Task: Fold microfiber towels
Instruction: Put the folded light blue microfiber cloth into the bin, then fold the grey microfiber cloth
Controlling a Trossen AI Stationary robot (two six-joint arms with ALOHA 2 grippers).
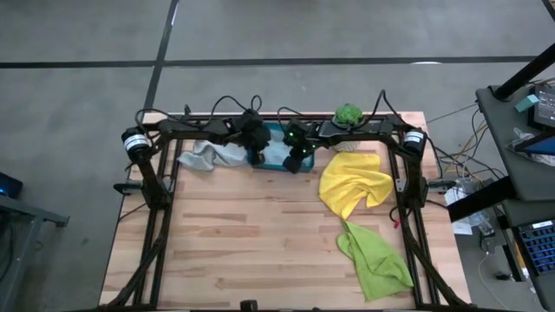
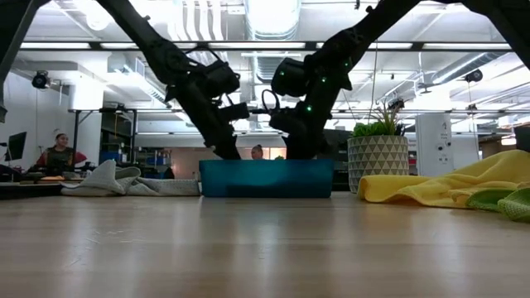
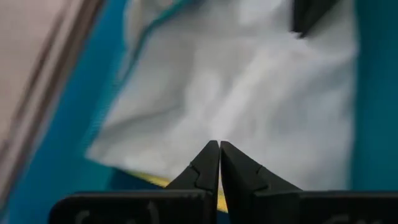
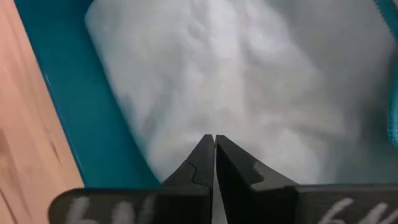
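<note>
A light blue towel [image 3: 249,93] [image 4: 249,81] lies flat inside the teal tray [image 2: 265,178] at the table's far edge. A yellow edge [image 3: 158,181] peeks out beneath it. My left gripper [image 3: 219,144] [image 1: 258,156] is shut, tips down over the towel's left part. My right gripper [image 4: 214,138] [image 1: 297,160] is shut over its right part. A pale grey towel [image 1: 208,156] lies crumpled left of the tray. A yellow towel [image 1: 351,182] and a lime green towel [image 1: 375,256] lie crumpled on the right. My left gripper slants down from above, its shut fingertips at the light blue towel's near left part [image 3: 214,134]; I cannot tell whether they touch it. My right gripper slants down likewise, shut tips at the towel's near right part [image 4: 214,127]; touching or not, I cannot tell.
A potted plant [image 1: 348,114] stands at the far edge, right of the tray. The tray's front wall [image 2: 265,190] hides both fingertips in the low view. Bare wood [image 1: 251,234] fills the table's near left. A person [image 2: 58,153] sits in the room beyond.
</note>
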